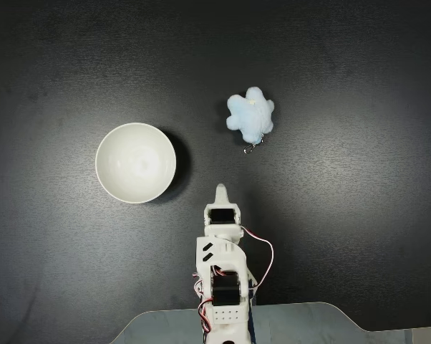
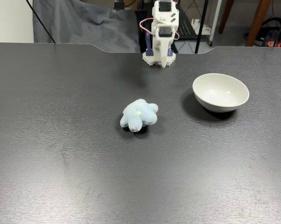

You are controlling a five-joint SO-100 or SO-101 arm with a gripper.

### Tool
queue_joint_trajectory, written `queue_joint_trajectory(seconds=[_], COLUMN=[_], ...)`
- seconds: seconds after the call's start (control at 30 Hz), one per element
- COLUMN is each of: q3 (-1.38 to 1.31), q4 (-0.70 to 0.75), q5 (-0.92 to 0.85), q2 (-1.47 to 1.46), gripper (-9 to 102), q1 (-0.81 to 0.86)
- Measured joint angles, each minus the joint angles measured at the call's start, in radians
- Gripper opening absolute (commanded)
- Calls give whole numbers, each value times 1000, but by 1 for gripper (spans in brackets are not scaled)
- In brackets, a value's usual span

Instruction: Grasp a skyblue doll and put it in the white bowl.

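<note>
Table: black matte tabletop (image 1: 344,272), seen from above in a fixed view and from the far side in the other (image 2: 61,177).
Skyblue doll: skyblue doll (image 1: 250,115) lies flat on the table at about 1 o'clock from the gripper in the top-down fixed view, a small metal ring (image 1: 250,148) at its lower edge; in the other fixed view it (image 2: 139,115) sits near the table's middle.
White bowl: white bowl (image 1: 135,163) stands upright at about 10 o'clock from the gripper in the top-down fixed view, nothing inside; in the other fixed view it (image 2: 220,92) is at 2 o'clock from the doll.
Doll to bowl: well apart, bare table between them.
Gripper: gripper (image 1: 220,192) points toward 12 o'clock, folded close above the arm (image 1: 223,265); it holds nothing, and how far the jaws are parted I cannot tell.
Arm base: at the table's notched edge (image 2: 131,50), 6 o'clock in the top-down fixed view.
Open room: bare surface on all sides of the doll and bowl; both sit well in from the table edges.
Background: grey cloth (image 2: 84,25) and chair legs (image 2: 259,18) beyond the table.
</note>
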Motion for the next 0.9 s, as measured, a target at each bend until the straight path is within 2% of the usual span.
queue_joint_trajectory(seconds=[0.17,0.53,0.67,0.9], q3=[-92,-499,-586,-822], q4=[-94,-101,-8,282], q5=[0,0,0,-25], q2=[0,2,-2,-227], gripper=[-1,-1,-1,-1], q1=[-2,3,3,2])
